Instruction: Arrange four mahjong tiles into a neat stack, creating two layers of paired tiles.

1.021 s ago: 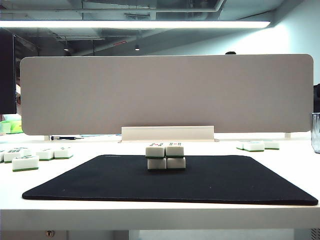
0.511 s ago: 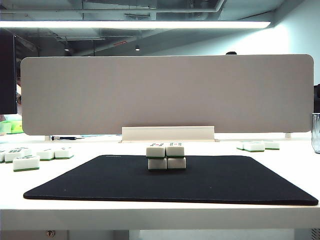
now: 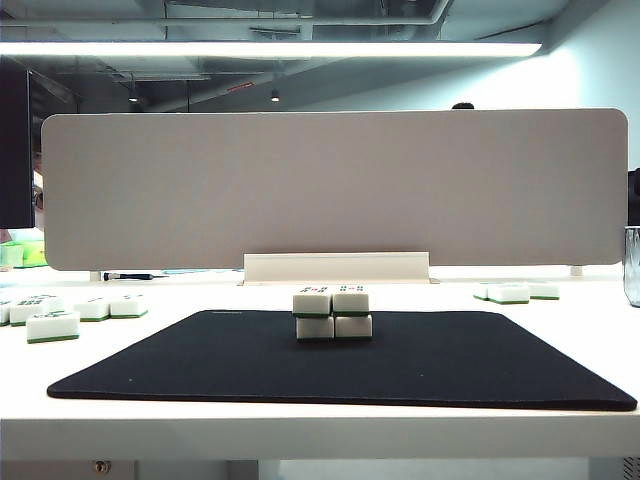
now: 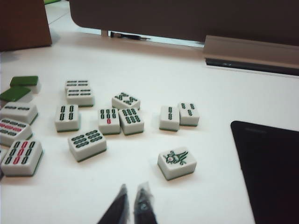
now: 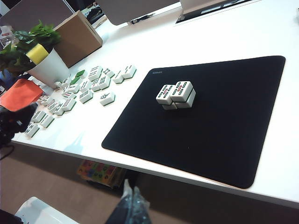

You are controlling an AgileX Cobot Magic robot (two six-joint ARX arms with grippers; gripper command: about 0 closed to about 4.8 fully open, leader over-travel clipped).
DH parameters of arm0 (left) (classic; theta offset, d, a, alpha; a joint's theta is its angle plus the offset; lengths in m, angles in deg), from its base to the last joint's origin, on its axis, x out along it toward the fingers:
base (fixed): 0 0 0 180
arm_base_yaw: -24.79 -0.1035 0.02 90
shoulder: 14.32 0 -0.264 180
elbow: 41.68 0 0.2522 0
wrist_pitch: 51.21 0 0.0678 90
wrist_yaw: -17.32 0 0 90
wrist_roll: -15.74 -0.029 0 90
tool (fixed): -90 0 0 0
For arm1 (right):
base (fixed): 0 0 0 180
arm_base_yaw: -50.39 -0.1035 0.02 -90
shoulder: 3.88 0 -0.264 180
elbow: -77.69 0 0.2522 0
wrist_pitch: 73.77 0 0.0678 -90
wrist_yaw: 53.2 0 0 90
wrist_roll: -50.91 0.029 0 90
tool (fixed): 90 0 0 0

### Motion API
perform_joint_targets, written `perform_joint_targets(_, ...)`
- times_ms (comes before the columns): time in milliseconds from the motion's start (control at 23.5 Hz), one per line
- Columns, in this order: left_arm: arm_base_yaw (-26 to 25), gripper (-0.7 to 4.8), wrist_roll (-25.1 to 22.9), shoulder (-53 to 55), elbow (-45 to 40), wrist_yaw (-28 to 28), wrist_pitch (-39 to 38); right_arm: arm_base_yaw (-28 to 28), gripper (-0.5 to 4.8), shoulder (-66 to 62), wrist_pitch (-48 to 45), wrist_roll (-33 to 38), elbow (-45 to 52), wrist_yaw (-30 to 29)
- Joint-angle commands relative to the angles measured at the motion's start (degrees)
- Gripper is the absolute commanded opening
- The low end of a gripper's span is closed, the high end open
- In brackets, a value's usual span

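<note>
four tiles sit as the stack (image 3: pixel 333 314) on the mat (image 3: pixel 200 365), two wide, two high, its long axis along the mat's far edge. we keep our left gripper (image 4: pixel 131 205) clenched and empty beside the mat, over loose tiles (image 4: pixel 126 116); our right gripper (image 5: pixel 131 198) looks clenched, off the mat's near edge. neither is close. white table (image 3: pixel 580 310), grey screen (image 3: pixel 330 185) beyond the mat.

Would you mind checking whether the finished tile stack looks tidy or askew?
Slightly askew: the stack on the black mat is two wide and two high, but its top pair sits a little offset from the bottom pair. Nothing is spilled or damaged.
</note>
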Motion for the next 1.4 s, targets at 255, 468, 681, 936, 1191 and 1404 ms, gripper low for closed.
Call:
perform_joint_targets(255,-1.49,0.25,-1.36,-6.67,-5.64,1.33,0.74,-0.04,-0.01,0.61,-0.70,-0.17,-0.15,-0.11)
perform_joint_targets(468,-2.03,0.25,-2.71,-10.58,-6.67,1.36,-4.07,-0.04,-0.01,0.61,-0.70,-0.17,-0.15,-0.11)
perform_joint_targets(681,-2.01,0.25,-3.15,-12.13,-6.67,1.31,-8.09,-0.04,-0.01,0.61,-0.70,-0.17,-0.15,-0.11)
perform_joint_targets(936,-1.99,0.25,-3.26,-12.13,-6.67,1.99,-7.43,-0.04,-0.01,0.61,-0.70,-0.17,-0.15,-0.09)
perform_joint_targets(1191,-1.99,0.25,-3.23,-12.13,-6.67,2.01,-7.45,-0.04,-0.01,0.61,-0.70,-0.17,-0.15,-0.09)
perform_joint_targets(1404,-1.99,0.25,-3.26,-12.13,-6.67,1.99,-7.45,-0.04,-0.01,0.61,-0.70,-0.17,-0.15,-0.11)
